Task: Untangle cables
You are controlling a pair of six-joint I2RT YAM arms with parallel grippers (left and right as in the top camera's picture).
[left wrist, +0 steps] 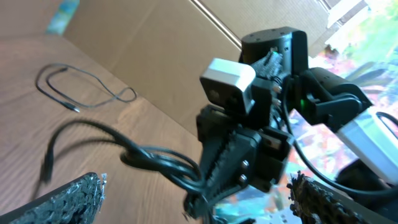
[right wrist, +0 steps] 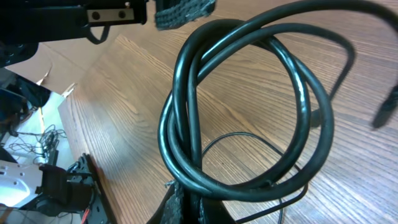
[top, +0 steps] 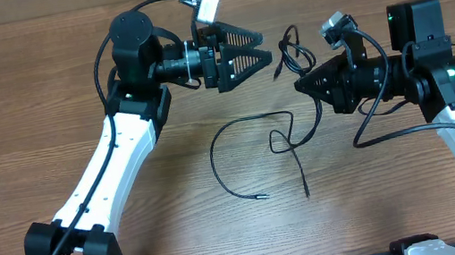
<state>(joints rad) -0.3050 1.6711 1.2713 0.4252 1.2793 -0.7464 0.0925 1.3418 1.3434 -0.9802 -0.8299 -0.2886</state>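
The step in hand looks like passing the coiled cable from the right claw to the left. The left claw, left of centre in the overhead view, should close on the bundle of the coiled cable, and then the right claw should let go. The handover should stay above the held cable's own tail ends, trailing at lower centre on the bench. The left claw is spread wide and holds nothing. The right claw is pressed together, pinching the coil just right of centre.
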